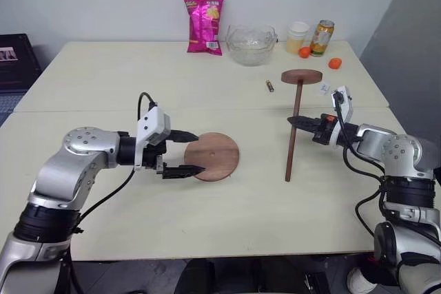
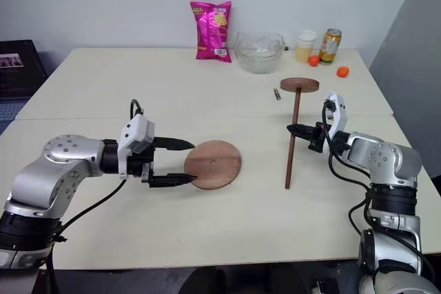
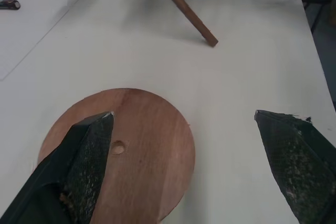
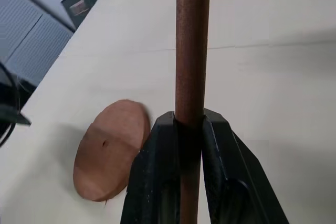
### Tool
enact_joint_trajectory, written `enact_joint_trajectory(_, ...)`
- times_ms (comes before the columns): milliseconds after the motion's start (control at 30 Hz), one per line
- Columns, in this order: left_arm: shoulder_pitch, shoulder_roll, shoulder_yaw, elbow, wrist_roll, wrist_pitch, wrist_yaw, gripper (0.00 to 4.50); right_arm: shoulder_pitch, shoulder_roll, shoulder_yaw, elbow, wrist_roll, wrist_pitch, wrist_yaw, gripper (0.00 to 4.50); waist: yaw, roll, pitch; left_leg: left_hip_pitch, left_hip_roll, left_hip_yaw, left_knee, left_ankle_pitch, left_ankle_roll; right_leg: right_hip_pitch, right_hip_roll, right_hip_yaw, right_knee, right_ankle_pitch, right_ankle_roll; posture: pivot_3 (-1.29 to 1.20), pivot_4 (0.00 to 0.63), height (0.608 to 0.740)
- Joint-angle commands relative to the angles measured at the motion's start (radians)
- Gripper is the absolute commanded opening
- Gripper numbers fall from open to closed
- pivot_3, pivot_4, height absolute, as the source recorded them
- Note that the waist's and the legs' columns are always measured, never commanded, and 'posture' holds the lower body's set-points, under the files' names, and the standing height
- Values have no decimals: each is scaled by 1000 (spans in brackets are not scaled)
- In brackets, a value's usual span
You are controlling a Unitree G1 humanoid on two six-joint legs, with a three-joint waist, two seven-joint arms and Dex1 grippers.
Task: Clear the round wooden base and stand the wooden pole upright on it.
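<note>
Two head views show me the right gripper (image 1: 295, 120) clamped on the near-upright wooden pole (image 1: 295, 124) toward the table's (image 1: 103, 80) right edge, while my left wrist view shows the left gripper (image 3: 202, 145) spread wide over the round wooden base (image 3: 149, 145) lying mid-table.

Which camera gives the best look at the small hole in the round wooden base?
The left wrist view: the round wooden base is close, its centre hole plain. The head views and the right wrist view show the hole as a faint dot.
</note>
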Motion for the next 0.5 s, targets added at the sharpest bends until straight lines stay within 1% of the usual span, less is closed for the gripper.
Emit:
enact_joint_trajectory(33,77,44,126,-31,-20,5,28,4500,-14,21,34,-175,9,-139,42,235,0,0,0,0,0,0,0,0,0,0,0,0,0,0,0,0,150,740)
enact_joint_trajectory(100,158,61,198,-56,-29,4,37,4500,-24,60,86,-251,-28,-249,49,235,-6,0,0,0,0,0,0,0,0,0,0,0,0,0,0,0,150,740)
enact_joint_trajectory(167,217,63,243,-79,-34,-9,45,4500,-27,114,116,-266,-49,-347,55,235,-8,0,0,1,0,-1,-1,0,0,-2,1,2,1,0,0,0,150,740)
enact_joint_trajectory(267,276,66,279,-97,-29,-14,59,4500,-29,144,222,-242,-157,-501,81,235,2,0,0,0,0,-4,0,0,0,-1,1,0,1,0,0,0,150,740)
enact_joint_trajectory(333,294,59,305,-102,-31,-7,85,4500,-35,184,283,-204,-209,-614,109,234,10,0,0,0,-1,-5,0,0,0,0,0,-1,0,0,0,0,150,740)
enact_joint_trajectory(400,324,49,341,-110,-37,12,120,4500,-39,227,324,-173,-237,-675,111,234,12,-1,0,0,-1,-5,1,0,0,0,0,-1,0,0,0,0,150,740)
enact_joint_trajectory(500,382,53,363,-126,-42,11,115,4500,-39,278,358,-131,-268,-733,106,234,4,-1,0,0,-1,-5,0,0,0,0,0,-1,0,0,0,0,150,740)
